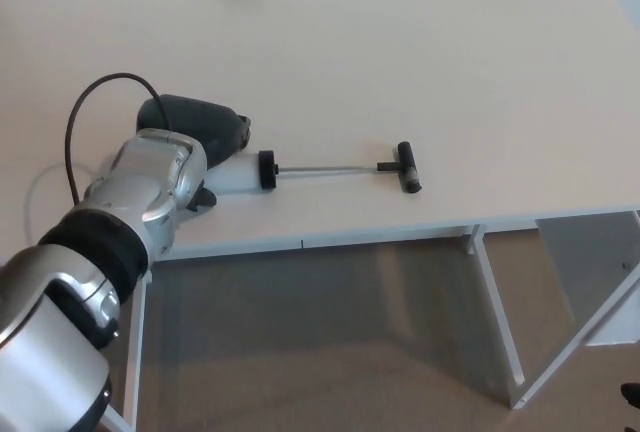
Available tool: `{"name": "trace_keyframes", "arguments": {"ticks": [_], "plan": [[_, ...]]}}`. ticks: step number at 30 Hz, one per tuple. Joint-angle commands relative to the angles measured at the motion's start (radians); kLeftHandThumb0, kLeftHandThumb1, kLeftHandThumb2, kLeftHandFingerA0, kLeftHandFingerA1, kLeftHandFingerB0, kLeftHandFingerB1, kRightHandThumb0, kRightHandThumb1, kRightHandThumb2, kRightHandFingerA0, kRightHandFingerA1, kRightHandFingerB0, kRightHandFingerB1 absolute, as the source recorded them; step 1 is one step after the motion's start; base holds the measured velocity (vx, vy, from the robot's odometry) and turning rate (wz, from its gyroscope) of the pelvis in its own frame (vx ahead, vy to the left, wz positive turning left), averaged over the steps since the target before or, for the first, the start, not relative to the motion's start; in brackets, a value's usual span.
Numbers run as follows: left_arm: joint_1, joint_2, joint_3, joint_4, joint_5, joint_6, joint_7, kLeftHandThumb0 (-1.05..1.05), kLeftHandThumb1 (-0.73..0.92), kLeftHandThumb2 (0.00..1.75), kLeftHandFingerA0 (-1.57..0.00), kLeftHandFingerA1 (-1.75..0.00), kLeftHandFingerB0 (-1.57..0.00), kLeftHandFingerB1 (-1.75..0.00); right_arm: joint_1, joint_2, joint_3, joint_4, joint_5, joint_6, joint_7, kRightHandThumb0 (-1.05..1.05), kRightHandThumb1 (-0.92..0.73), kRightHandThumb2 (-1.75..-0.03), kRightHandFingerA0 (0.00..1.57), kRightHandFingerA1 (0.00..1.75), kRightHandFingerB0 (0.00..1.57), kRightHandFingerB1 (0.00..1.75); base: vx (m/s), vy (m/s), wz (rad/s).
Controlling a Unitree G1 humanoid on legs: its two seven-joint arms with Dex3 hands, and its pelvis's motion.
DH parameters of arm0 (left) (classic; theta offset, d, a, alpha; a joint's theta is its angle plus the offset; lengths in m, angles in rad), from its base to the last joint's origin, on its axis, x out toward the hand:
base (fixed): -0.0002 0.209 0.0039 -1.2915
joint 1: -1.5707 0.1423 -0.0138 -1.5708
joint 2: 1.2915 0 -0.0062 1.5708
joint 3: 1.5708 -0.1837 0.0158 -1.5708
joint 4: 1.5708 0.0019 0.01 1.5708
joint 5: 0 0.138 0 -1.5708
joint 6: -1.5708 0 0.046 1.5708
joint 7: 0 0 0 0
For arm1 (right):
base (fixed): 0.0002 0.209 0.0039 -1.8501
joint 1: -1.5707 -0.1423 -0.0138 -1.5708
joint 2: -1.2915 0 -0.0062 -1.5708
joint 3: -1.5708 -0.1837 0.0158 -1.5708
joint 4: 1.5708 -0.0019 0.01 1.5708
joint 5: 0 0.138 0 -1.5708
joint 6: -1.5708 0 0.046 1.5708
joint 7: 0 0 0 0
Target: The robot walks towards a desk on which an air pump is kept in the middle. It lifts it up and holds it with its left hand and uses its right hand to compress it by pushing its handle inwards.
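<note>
My left hand (200, 127) covers the pump (238, 174) barrel at left of centre; I can't tell if it grasps. The handle (406, 166) lies extended on the desk (400, 52).

One desk (420, 42), pale top, white legs. One air pump (300, 168) lying on it, with one T-handle (405, 166) at the 3 o'clock end of one thin rod (325, 165). One robot hand (200, 130) at 9 o'clock, one black cable (85, 112) looping off its arm.
</note>
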Motion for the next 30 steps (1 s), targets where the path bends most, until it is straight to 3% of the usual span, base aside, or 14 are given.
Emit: {"name": "trace_keyframes", "arguments": {"ticks": [1, 2, 3, 5, 7, 9, 10, 13, 14, 17, 21, 24, 25, 30], "plan": [[0.052, -0.003, 0.006, 0.038, 0.008, -0.097, -0.026, -0.18, 0.60, 0.58, -0.72, -1.19, -0.68, -0.58, -0.007, -0.004, -0.010, -0.011, 0.012, 0.020, -0.013, -0.32, -0.71, -0.61, 0.79, 0.58, 0.64, 0.47, 0.00, 0.000, 0.00], [0.050, -0.002, 0.009, 0.041, 0.008, -0.100, -0.026, -0.18, 0.60, 0.58, -0.72, -1.19, -0.68, -0.58, -0.010, -0.004, -0.010, -0.012, 0.010, 0.024, -0.016, -0.32, -0.71, -0.61, 0.79, 0.58, 0.64, 0.47, 0.00, 0.000, 0.00], [0.046, 0.001, 0.012, 0.045, 0.010, -0.106, -0.026, -0.17, 0.60, 0.59, -0.71, -1.27, -0.68, -0.70, -0.014, -0.002, -0.011, -0.016, 0.010, 0.024, -0.019, -0.32, -0.70, -0.61, 0.80, 0.62, 0.65, 0.48, 0.00, 0.000, 0.00], [0.044, 0.003, 0.015, 0.048, 0.013, -0.110, -0.025, -0.17, 0.60, 0.59, -0.71, -1.27, -0.68, -0.70, -0.017, 0.000, -0.013, -0.019, 0.011, 0.024, -0.021, -0.32, -0.70, -0.61, 0.80, 0.62, 0.65, 0.48, 0.00, 0.000, 0.00], [0.038, 0.010, 0.035, 0.057, -0.001, -0.122, -0.046, -0.11, 0.61, 0.59, -0.77, -1.31, -0.65, -0.92, -0.010, 0.010, -0.021, -0.057, 0.030, 0.023, -0.016, -0.33, -0.70, -0.61, 0.80, 0.61, 0.65, 0.47, 0.00, 0.000, 0.00], [0.034, 0.013, 0.046, 0.062, -0.006, -0.126, -0.060, -0.11, 0.61, 0.59, -0.77, -1.31, -0.65, -0.92, -0.002, 0.019, -0.025, -0.087, 0.040, 0.029, -0.014, -0.33, -0.70, -0.61, 0.80, 0.61, 0.65, 0.47, 0.00, 0.000, 0.00], [0.034, 0.022, 0.059, 0.065, -0.018, -0.136, -0.074, -0.11, 0.61, 0.59, -0.88, -1.26, -0.60, -1.32, 0.026, 0.041, -0.035, -0.171, 0.078, 0.039, -0.005, -0.30, -0.72, -0.61, 0.79, 0.60, 0.63, 0.47, 0.00, 0.000, 0.00], [0.033, 0.037, 0.101, 0.075, -0.052, -0.147, -0.120, -0.09, 0.66, 0.61, -0.86, -1.24, -0.59, -1.36, 0.103, 0.094, -0.055, -0.394, 0.178, 0.058, 0.022, -0.29, -0.73, -0.61, 0.74, 0.57, 0.61, 0.48, 0.00, 0.000, 0.00], [0.027, 0.035, 0.123, 0.083, -0.072, -0.133, -0.150, -0.11, 0.66, 0.62, -0.90, -1.25, -0.67, -1.24, 0.131, 0.112, -0.060, -0.498, 0.214, 0.068, 0.018, -0.30, -0.71, -0.61, 0.79, 0.61, 0.64, 0.49, 0.00, 0.000, 0.00], [0.015, 0.034, 0.164, 0.094, -0.108, -0.112, -0.206, -0.11, 0.70, 0.74, -0.91, -1.21, -0.71, -1.17, 0.175, 0.138, -0.070, -0.705, 0.283, 0.079, 0.008, -0.28, -0.72, -0.61, 0.84, 0.65, 0.65, 0.51, 0.00, 0.000, 0.00], [0.004, 0.048, 0.192, 0.096, -0.129, -0.110, -0.248, -0.11, 0.71, 0.77, -0.92, -1.17, -0.74, -1.15, 0.179, 0.133, -0.080, -0.925, 0.391, 0.079, 0.012, -0.30, -0.74, -0.61, 0.84, 0.69, 0.64, 0.52, 0.00, 0.000, 0.00], [0.001, 0.058, 0.208, 0.095, -0.143, -0.127, -0.272, -0.09, 0.72, 0.77, -0.87, -1.13, -0.74, -1.13, 0.158, 0.108, -0.089, -1.046, 0.456, 0.117, 0.007, -0.35, -0.74, -0.62, 0.83, 0.69, 0.68, 0.51, 0.00, 0.000, 0.00], [-0.003, 0.061, 0.221, 0.102, -0.158, -0.134, -0.297, -0.07, 0.73, 0.81, -0.86, -1.23, -0.79, -1.13, 0.126, 0.087, -0.099, -1.107, 0.464, 0.133, -0.006, -0.41, -0.75, -0.61, 0.83, 0.76, 0.71, 0.53, 0.00, 0.000, 0.00], [-0.012, 0.061, 0.242, 0.119, -0.173, -0.134, -0.339, -0.07, 0.68, 0.81, -0.87, -1.26, -0.80, -1.10, 0.003, 0.040, -0.130, -1.264, 0.466, 0.233, -0.078, -0.44, -0.73, -0.61, 0.82, 0.79, 0.73, 0.54, 0.00, 0.000, 0.00]]}}
